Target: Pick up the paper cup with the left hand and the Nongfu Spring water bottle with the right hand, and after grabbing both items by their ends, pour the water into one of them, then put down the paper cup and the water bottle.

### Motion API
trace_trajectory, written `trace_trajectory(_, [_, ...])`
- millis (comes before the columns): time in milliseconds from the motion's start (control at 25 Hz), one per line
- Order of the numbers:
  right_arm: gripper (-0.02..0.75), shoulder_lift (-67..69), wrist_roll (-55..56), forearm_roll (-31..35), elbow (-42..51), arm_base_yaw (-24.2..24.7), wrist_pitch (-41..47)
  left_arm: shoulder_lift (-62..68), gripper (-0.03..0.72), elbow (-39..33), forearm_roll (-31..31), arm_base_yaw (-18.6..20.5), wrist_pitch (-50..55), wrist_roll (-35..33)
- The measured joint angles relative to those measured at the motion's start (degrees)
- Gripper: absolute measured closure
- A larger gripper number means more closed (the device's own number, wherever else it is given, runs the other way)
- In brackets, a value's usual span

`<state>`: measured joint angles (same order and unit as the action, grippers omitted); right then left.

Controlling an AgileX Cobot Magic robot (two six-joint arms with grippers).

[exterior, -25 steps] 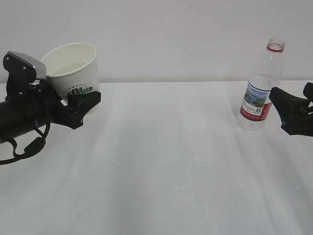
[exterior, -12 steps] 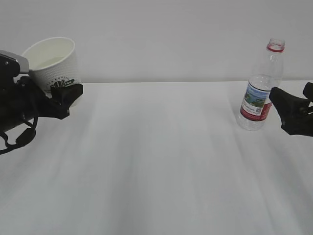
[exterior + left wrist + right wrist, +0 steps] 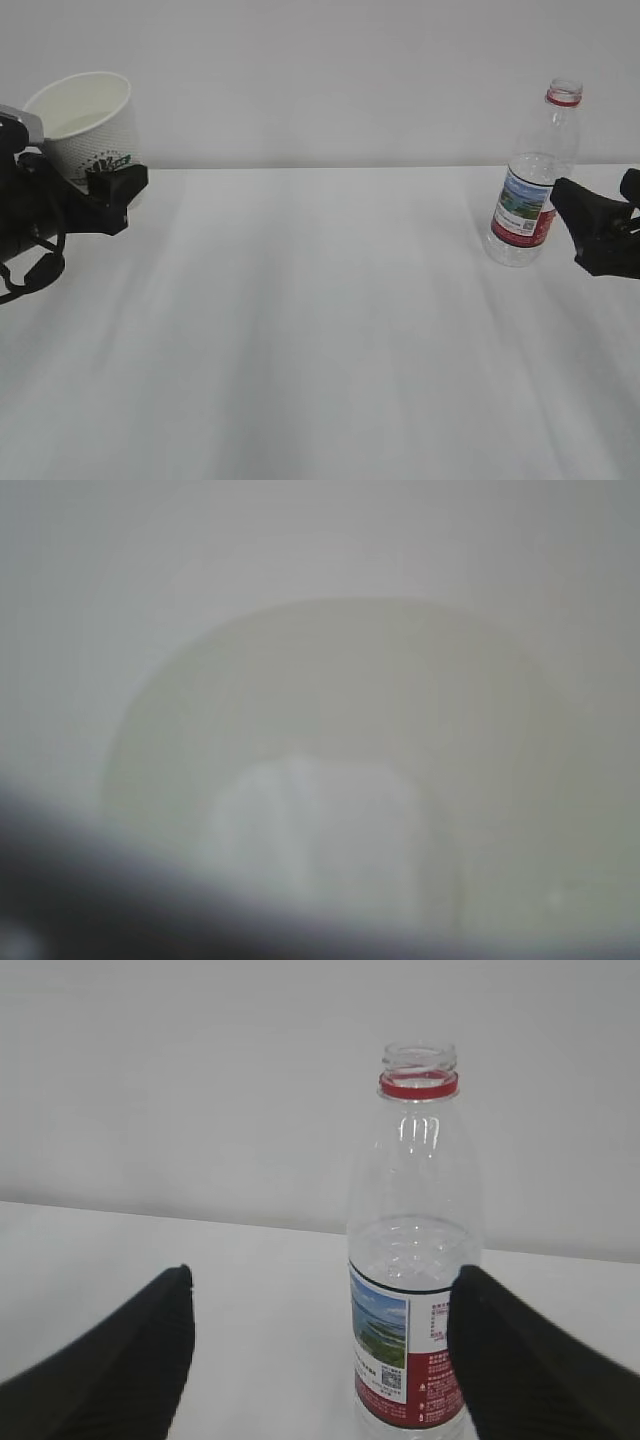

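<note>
A plain pale wall stands behind a wide white table [image 3: 320, 330], which fills most of the exterior view.

The left hand [image 3: 105, 190] comes in level from the left edge of that view, its black body and looping cables low near the table's far left and a grey plate at its top. Its jaws are clamped on the lower part of the paper cup [image 3: 85, 130], one black finger [image 3: 118, 185] lying across the cup's near side just under the green logo. The cup sits between the jaws, lifted off the table and tilted, its open mouth turned up and toward the camera so the cream inside shows. The left wrist view is too blurred to add detail: only a pale rounded shape with a dark band along the bottom.

The right hand [image 3: 320, 1345] reaches in from the right edge, held low and level. Its jaws stand wide apart and hold nothing; in the right wrist view the two black fingers [image 3: 110, 1360] spread to either side. The Nongfu Spring water bottle [image 3: 415, 1250] stands upright on the table just ahead of this gripper, nearer its right finger, uncapped, with a red neck ring and red landscape label. In the exterior view the finger tip is just beside the label; whether it touches I cannot tell.
</note>
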<state>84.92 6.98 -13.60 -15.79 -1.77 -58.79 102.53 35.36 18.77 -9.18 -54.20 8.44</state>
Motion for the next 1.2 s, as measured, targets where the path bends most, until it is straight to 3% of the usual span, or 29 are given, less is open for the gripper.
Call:
trace_trajectory(800, [0.145,0.0,0.0,-0.3,0.0,0.0,0.1,7.2,0.217,0.1,-10.7,0.6,-2.0,-1.1])
trace_trajectory(1200, [0.146,0.0,0.0,-0.4,0.0,0.0,1.4,9.9,0.217,0.1,-17.6,0.6,-4.2,-5.0])
